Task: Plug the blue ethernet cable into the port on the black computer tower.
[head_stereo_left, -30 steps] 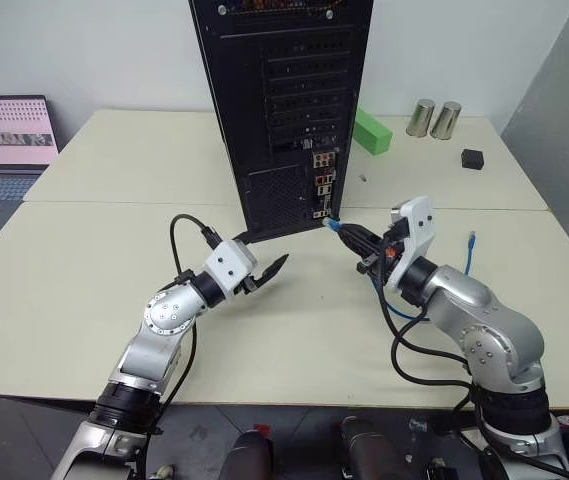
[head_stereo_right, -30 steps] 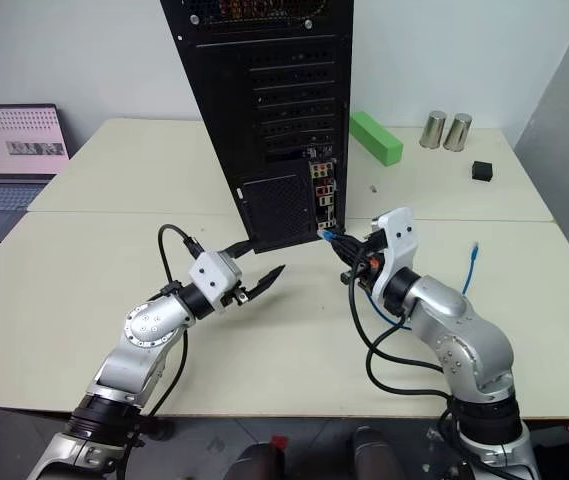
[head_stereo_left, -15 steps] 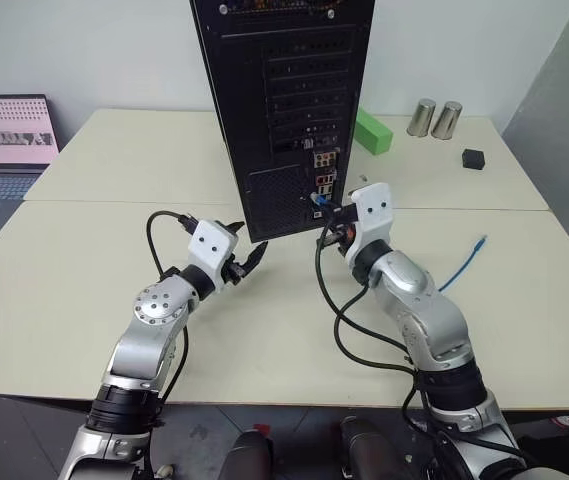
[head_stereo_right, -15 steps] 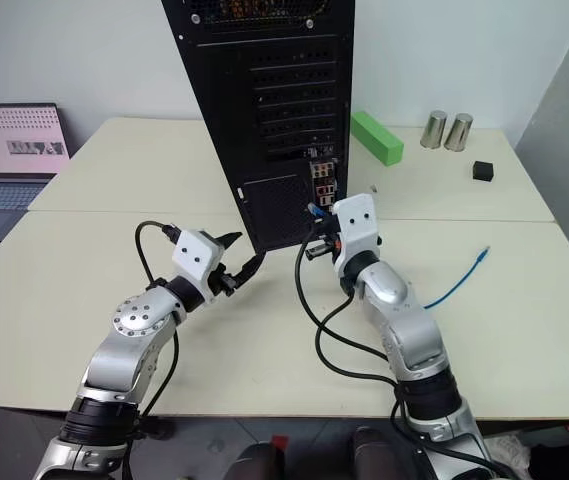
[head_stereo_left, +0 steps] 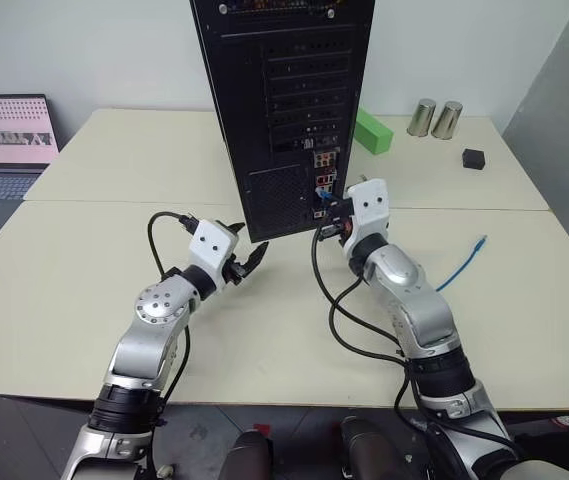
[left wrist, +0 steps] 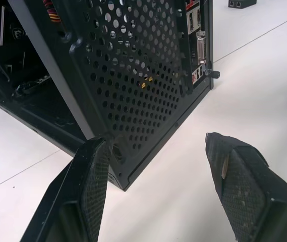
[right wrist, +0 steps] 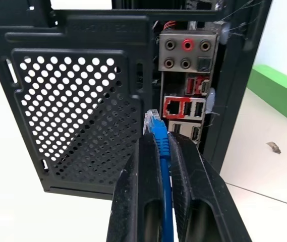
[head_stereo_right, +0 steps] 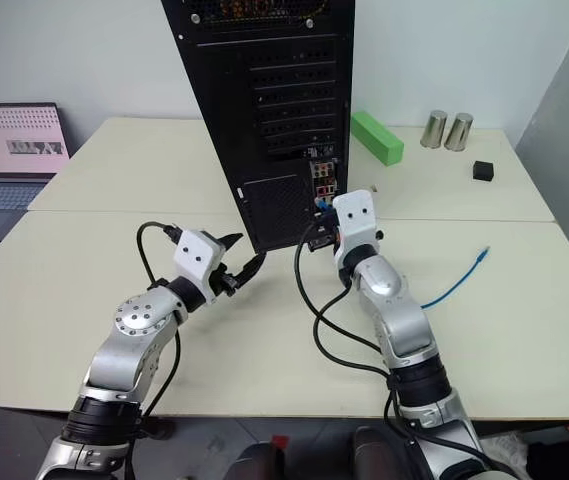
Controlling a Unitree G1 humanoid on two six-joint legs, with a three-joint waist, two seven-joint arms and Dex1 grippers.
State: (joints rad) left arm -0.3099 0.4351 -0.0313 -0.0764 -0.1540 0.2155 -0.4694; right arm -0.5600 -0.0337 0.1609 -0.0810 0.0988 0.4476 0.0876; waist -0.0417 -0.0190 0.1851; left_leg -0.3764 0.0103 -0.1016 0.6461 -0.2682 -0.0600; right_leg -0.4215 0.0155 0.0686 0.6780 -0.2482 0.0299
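Right arm: stretched forward across the desk (head_stereo_left: 84, 280), forearm level, wrist aimed at the lower rear of the black computer tower (head_stereo_left: 284, 110).
Right claw (right wrist: 158, 151): clenched on the blue ethernet cable (right wrist: 159, 146), with the clear plug poking out past the fingertips.
Plug: just in front of the connector strip, near the port (right wrist: 172, 107) framed in red, slightly below and beside it; not yet seated as far as the wrist view shows.
Cable's free end: trails back over the desk on the robot's right, the far plug (head_stereo_left: 480, 241) lying well apart from the tower.
Left arm: bent at the elbow, forearm angled toward the tower's lower corner.
Left claw (left wrist: 158, 156): released, fingers spread wide, one finger (left wrist: 95, 161) by the tower's lower left corner, holding nothing.
Change since a second ago: the right arm has swung in from the robot's right, so the plug now sits at the connector strip; the left claw has drawn closer to the tower's corner and rolled a little.
Other items: a green block (head_stereo_left: 372, 130), two metal cups (head_stereo_left: 434, 117), a small black cube (head_stereo_left: 473, 158), a laptop (head_stereo_left: 4, 140).
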